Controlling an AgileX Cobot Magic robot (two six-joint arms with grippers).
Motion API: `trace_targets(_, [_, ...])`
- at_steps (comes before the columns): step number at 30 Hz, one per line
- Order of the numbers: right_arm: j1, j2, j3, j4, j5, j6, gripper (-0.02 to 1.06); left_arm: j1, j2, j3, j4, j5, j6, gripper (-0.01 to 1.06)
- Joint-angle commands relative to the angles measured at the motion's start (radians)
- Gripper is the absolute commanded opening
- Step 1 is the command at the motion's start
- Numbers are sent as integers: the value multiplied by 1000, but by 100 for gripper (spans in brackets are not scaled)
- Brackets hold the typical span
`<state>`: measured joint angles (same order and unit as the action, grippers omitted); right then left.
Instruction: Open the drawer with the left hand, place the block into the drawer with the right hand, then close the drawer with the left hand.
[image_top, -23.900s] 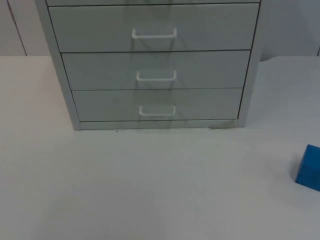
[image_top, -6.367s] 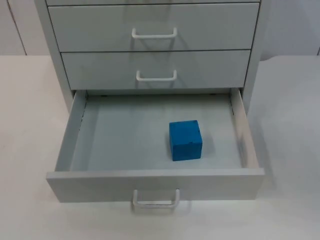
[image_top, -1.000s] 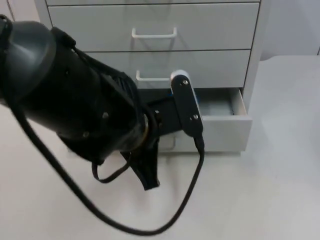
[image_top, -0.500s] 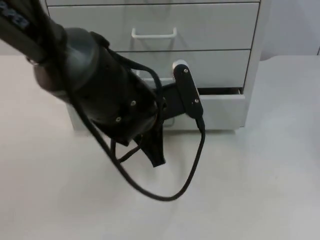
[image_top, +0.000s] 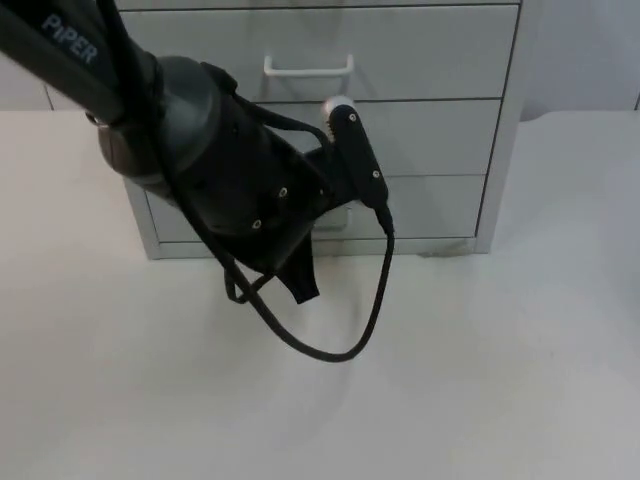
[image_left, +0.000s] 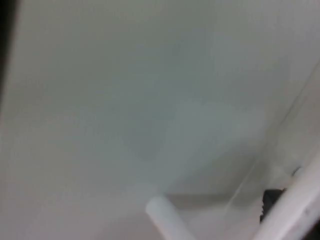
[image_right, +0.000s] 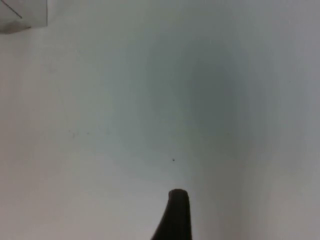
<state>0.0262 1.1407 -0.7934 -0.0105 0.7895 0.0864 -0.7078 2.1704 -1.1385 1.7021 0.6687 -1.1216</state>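
Left gripper (image_top: 335, 215): held against the front of the bottom drawer (image_top: 440, 205), at the handle; whether the fingers are spread or pressed together cannot be told, being hidden by the arm.
Handle (image_left: 167, 220): seen as a white bar close to the drawer front in the left wrist view.
Bottom drawer: judged flush with the cabinet (image_top: 505, 120), so closing is judged all but done.
Block: judged to lie inside the shut drawer.
Step in hand: the push is to be kept straight and square to the front until the drawer seats; the gripper is then to be drawn straight back, clear of the handle.
Right gripper (image_right: 175, 212): waiting over bare table (image_right: 150, 100).
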Motion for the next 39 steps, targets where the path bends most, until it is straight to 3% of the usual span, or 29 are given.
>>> trace_targets(1, [-4, -7, -1, 4, -8, -8, 69, 24, -8, -22, 42, 113, -15, 0])
trace_targets(5, [-4, -7, -1, 16, -9, -8, 69, -14, -10, -22, 5, 138, 54, 0])
trace_targets(10, [-4, -7, -1, 11, -11, -8, 69, -115, -57, -22, -325, 128, 316, 0])
trace_targets(11, [-4, -7, -1, 11, -11, -8, 69, -115, -57, -22, -325, 128, 316, 0])
trace_targets(16, [-4, -7, -1, 11, -9, -22, 69, -225, -171, -22, -666, 90, 538, 0])
trace_targets(17, [-4, -7, -1, 11, -9, -22, 69, -225, -171, -22, -666, 90, 538, 0])
trace_targets(22, [-4, -7, -1, 11, -5, -22, 69, -280, -317, -22, -987, 103, 723, 0])
trace_targets(26, [-4, -7, -1, 16, -2, -24, 69, -280, -393, -22, -1134, 101, 798, 0])
trace_targets(35, [-4, -7, -1, 16, -2, -37, 69, -277, -553, -22, -1190, 143, 818, 0])
trace_targets(39, [-3, -40, -1, 16, -8, -52, 69, -201, -651, -22, -1274, 166, 896, 0])
